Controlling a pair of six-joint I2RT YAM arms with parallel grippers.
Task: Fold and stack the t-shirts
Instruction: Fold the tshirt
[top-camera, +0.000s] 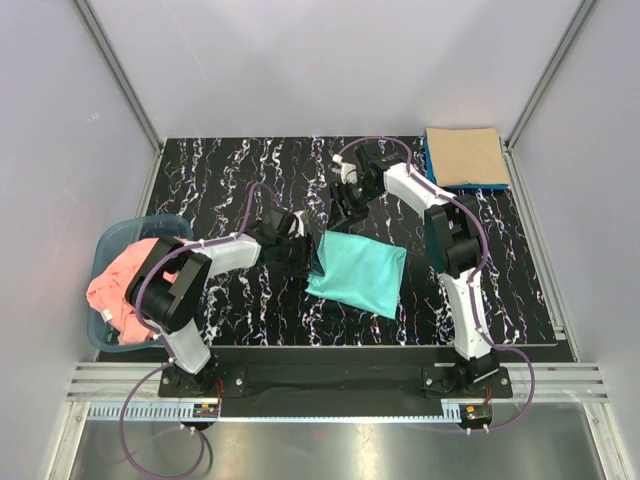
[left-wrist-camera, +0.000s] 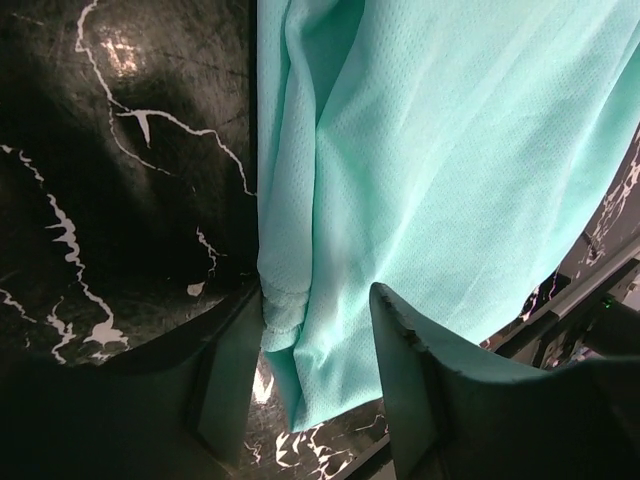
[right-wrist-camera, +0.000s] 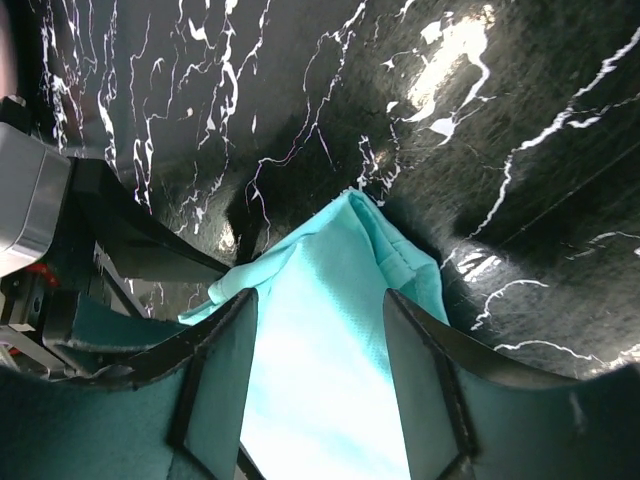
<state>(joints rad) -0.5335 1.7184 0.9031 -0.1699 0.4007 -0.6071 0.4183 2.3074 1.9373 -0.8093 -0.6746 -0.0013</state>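
Top external view: a turquoise-green t-shirt (top-camera: 357, 272) lies folded into a rough rectangle in the middle of the black, white-veined tabletop (top-camera: 240, 180), its long sides running slantwise from far left to near right. The left gripper (top-camera: 305, 256) sits at the shirt's left edge. The right gripper (top-camera: 348, 210) is at its far corner.

In the left wrist view the two dark fingers (left-wrist-camera: 405, 380) stand apart on either side of the shirt's folded, hemmed edge, with the cloth running up between them. The hem touches the left-hand finger, but I cannot tell whether the cloth is being pinched.

In the right wrist view the fingers (right-wrist-camera: 215, 385) are also apart. The turquoise cloth fills the gap between them and ends in a corner on the tabletop beyond the tips.

A salmon pink t-shirt (top-camera: 122, 288) is heaped in the blue-grey basket (top-camera: 165, 220) at the left edge of the tabletop. At the far right corner a folded tan-beige t-shirt (top-camera: 463, 155) rests on a blue t-shirt (top-camera: 470, 186), of which only a thin border shows.
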